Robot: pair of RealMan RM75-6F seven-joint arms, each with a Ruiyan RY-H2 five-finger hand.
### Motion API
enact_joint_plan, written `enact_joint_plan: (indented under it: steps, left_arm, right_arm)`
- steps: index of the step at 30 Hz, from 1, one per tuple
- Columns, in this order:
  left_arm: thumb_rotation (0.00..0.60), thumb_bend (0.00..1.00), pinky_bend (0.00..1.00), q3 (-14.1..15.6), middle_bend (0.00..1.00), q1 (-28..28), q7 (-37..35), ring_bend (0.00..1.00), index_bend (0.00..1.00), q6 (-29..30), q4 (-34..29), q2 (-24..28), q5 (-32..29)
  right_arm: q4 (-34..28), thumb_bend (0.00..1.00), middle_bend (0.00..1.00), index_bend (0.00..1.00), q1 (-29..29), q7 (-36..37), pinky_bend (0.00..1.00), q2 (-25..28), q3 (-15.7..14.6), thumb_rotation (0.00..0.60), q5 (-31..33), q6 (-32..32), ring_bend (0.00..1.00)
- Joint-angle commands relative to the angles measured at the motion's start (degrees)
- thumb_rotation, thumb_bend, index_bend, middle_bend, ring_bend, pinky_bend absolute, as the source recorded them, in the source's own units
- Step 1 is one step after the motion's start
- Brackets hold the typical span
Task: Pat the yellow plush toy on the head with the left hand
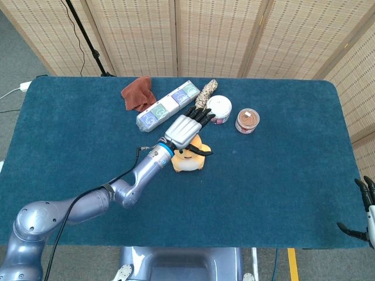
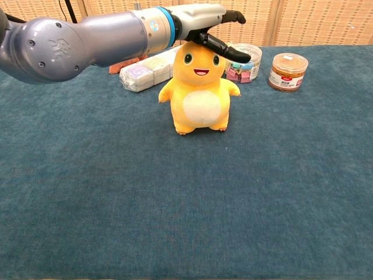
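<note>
A yellow plush toy (image 2: pixel 200 87) stands upright near the middle of the blue bench (image 2: pixel 116 204); the left hand (image 2: pixel 201 20) lies flat across the top of its head, fingers extended, gripping nothing; the right hand (image 1: pixel 366 213) sits at the bench's far right edge, apparently empty with fingers apart.

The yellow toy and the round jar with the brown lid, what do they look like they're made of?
The yellow toy looks like soft plush fabric: matte, fuzzy surface, stitched-on face. The round jar seems to be clear plastic with a printed label and a brown lid, probably plastic too; slight shine on its wall suggests so.
</note>
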Motion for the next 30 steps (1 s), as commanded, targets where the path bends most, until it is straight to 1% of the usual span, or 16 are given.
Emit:
enact_joint_plan:
  steps: [1, 8, 16, 20, 25, 27, 30]
  left_arm:
    - [0.163, 0.00, 0.00, 0.54, 0.00, -1.64, -3.15, 0.00, 0.00, -1.50, 3.95, -3.13, 1.88]
    - [0.165, 0.00, 0.00, 1.29, 0.00, -2.05, -7.27, 0.00, 0.00, -1.94, 8.20, -5.79, 4.04]
    - [0.165, 0.00, 0.00, 2.94, 0.00, -1.25, -9.21, 0.00, 0.00, -1.65, 9.74, -6.90, 6.10]
    - [0.165, 0.00, 0.00, 2.98, 0.00, -1.08, -9.88, 0.00, 0.00, -1.46, 10.58, -7.50, 6.40]
    - [0.164, 0.00, 0.00, 2.38, 0.00, -0.91, -9.62, 0.00, 0.00, 0.19, 8.39, -5.91, 7.17]
    - [0.163, 0.00, 0.00, 2.01, 0.00, -0.58, -9.37, 0.00, 0.00, 1.12, 6.37, -4.67, 7.32]
    - [0.163, 0.00, 0.00, 1.27, 0.00, 0.52, -8.99, 0.00, 0.00, 3.57, 0.89, -1.51, 7.80]
  right_arm:
    - [0.05, 0.00, 0.00, 0.00, 0.12, 0.36, 0.00, 0.14, -0.09, 0.600, 0.03, -0.31, 0.00]
    - [0.13, 0.00, 0.00, 0.00, -0.04, 1.15, 0.00, 0.40, -0.22, 0.600, -0.17, 0.01, 0.00]
    - [0.00, 0.00, 0.00, 0.00, -0.18, 1.47, 0.00, 0.49, -0.48, 0.600, -0.79, 0.42, 0.00]
    - [-0.11, 0.00, 0.00, 0.00, -0.24, 1.74, 0.00, 0.61, -0.59, 0.600, -0.93, 0.51, 0.00]
    - [-0.24, 0.00, 0.00, 0.00, -0.25, 1.98, 0.00, 0.76, -0.65, 0.600, -1.05, 0.59, 0.00]
    - [-0.34, 0.00, 0.00, 0.00, -0.26, 2.10, 0.00, 0.83, -0.72, 0.600, -1.20, 0.63, 0.00]
    - [-0.45, 0.00, 0.00, 0.00, -0.34, 2.03, 0.00, 0.86, -0.85, 0.600, -1.50, 0.84, 0.00]
